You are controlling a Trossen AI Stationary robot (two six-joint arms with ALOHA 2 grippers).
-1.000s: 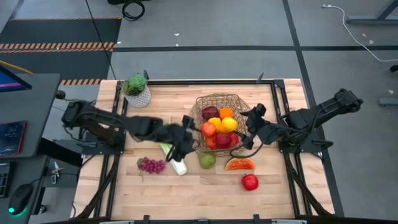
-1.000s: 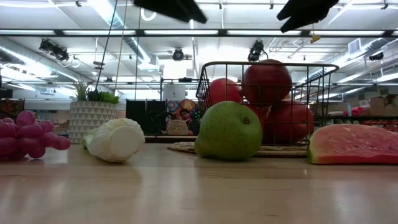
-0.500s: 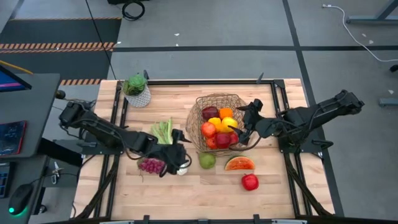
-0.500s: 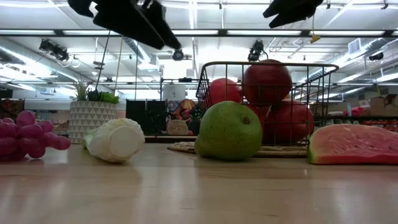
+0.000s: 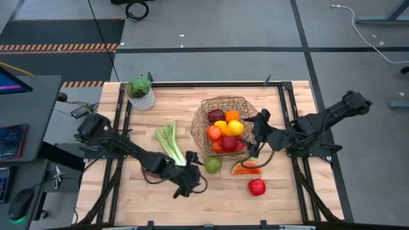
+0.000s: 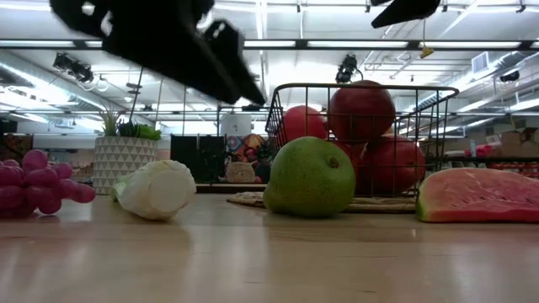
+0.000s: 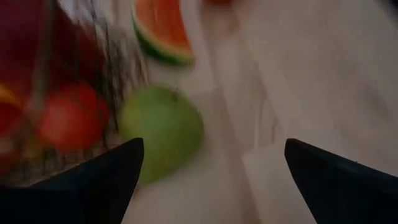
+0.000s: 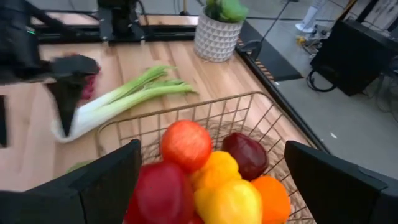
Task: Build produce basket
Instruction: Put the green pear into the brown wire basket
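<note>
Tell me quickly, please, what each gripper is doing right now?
Left gripper: open, holding nothing, near the pear.
Right gripper: open, holding nothing, beside the basket.

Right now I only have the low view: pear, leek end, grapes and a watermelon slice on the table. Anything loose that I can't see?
Observer: Yes. A red apple lies on the table, nearer the front edge than the watermelon slice.
Operator: Which arm is the dark shape at top left?
Observer: The left gripper. It is open and empty, front-left of the pear.
Operator: And the right one?
Observer: The right gripper is open and empty beside the basket's right rim.
</note>
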